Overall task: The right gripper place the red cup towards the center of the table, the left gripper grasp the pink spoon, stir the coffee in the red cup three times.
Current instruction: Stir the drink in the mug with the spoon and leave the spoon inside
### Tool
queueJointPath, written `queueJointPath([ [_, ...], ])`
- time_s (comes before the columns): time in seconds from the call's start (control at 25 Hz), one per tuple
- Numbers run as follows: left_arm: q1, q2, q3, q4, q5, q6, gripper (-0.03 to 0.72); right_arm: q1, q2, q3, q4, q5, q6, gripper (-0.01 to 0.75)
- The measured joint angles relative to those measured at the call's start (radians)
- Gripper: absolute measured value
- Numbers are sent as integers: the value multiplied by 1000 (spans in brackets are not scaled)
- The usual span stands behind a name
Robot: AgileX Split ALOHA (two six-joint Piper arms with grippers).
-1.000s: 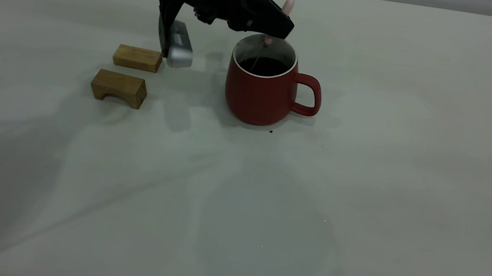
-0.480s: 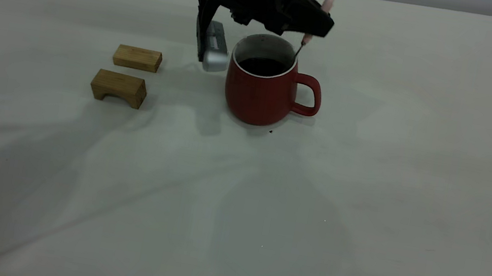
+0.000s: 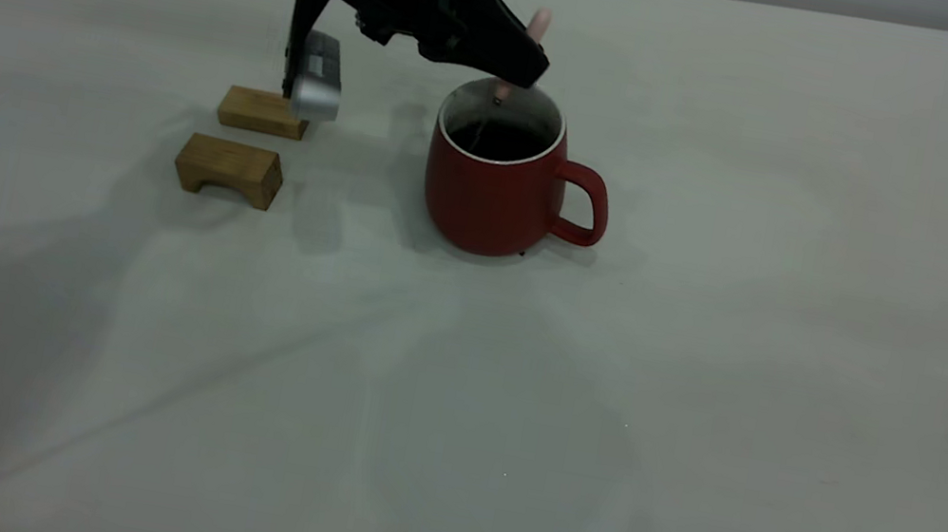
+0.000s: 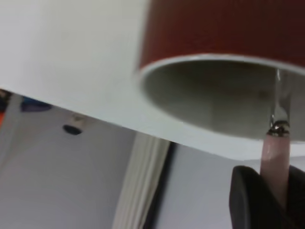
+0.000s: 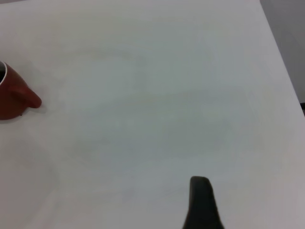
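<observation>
The left tool [image 3: 521, 72] pinches the spoon [image 3: 536, 23] over the cup [image 3: 486, 196], its metal end in the coffee [image 3: 500, 141]; a sideways drag could tip the cup across the bench [image 3: 703, 391].

A wide table [image 3: 703, 391] under a plain pale grey-white cover carries a rounded dark red mug [image 3: 490, 197] – and, well apart, two tan wooden blocks [image 3: 228, 169]

A matt red cup [image 3: 492, 187] with glossy white lining, a pink spoon [image 4: 275, 151] of plastic handle and metal neck, and two wooden blocks [image 3: 230, 167] on a cloth-covered table [image 3: 711, 344].
</observation>
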Motion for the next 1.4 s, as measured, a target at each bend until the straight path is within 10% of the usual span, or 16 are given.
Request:
queueJointPath([
  [0.96, -68, 4, -6, -59, 83, 81, 149, 0, 0, 0, 0, 0, 0, 584],
  [1.4, -68, -78, -6, 232, 89, 274, 484, 0, 0, 0, 0, 0, 0, 584],
])
